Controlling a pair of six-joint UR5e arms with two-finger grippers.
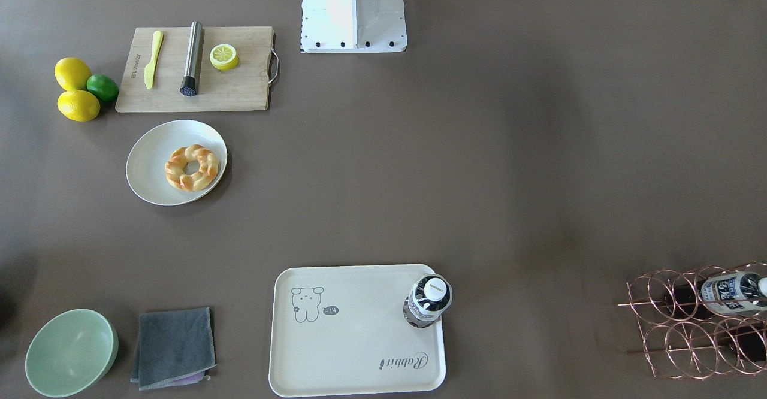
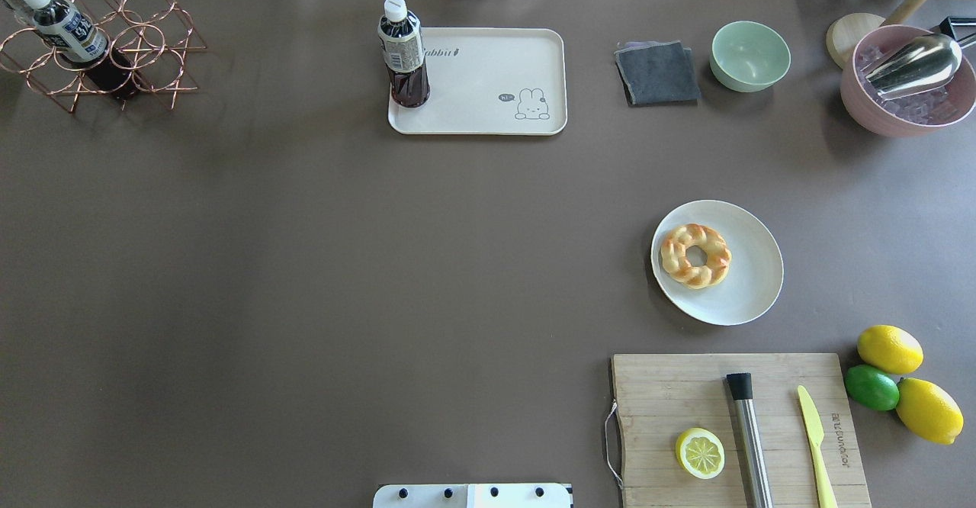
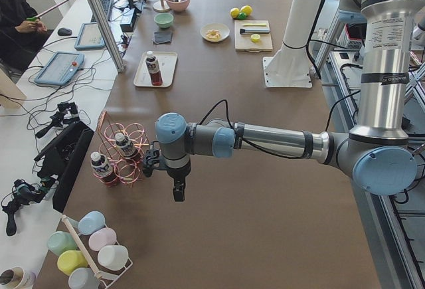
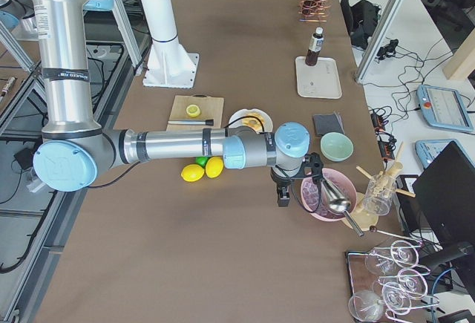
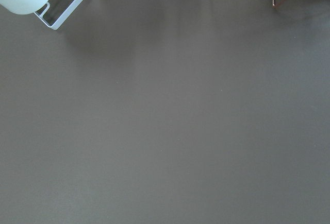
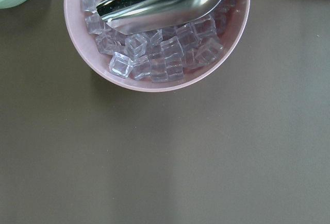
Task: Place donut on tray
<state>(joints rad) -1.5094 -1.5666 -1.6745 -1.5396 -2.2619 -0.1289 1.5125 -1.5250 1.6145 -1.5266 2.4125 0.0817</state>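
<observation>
Tray (image 1: 353, 339) at the tabletop's far edge carries a bottle (image 1: 428, 300) in one corner, donut (image 2: 695, 255) sits on plate (image 2: 751, 279) near the right edge; right claw (image 4: 282, 200) and left claw (image 3: 178, 194) state: can't tell; I'd pinch across the ring, land on bare tray.

Bright, even daylight; soft shadows on the table (image 2: 305, 264), sharp focus throughout.

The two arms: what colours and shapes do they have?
The left arm and the right arm are silver tubes with grey joints and round light-blue caps. A black cable loops at the left wrist. The left gripper and right gripper are black.
</observation>
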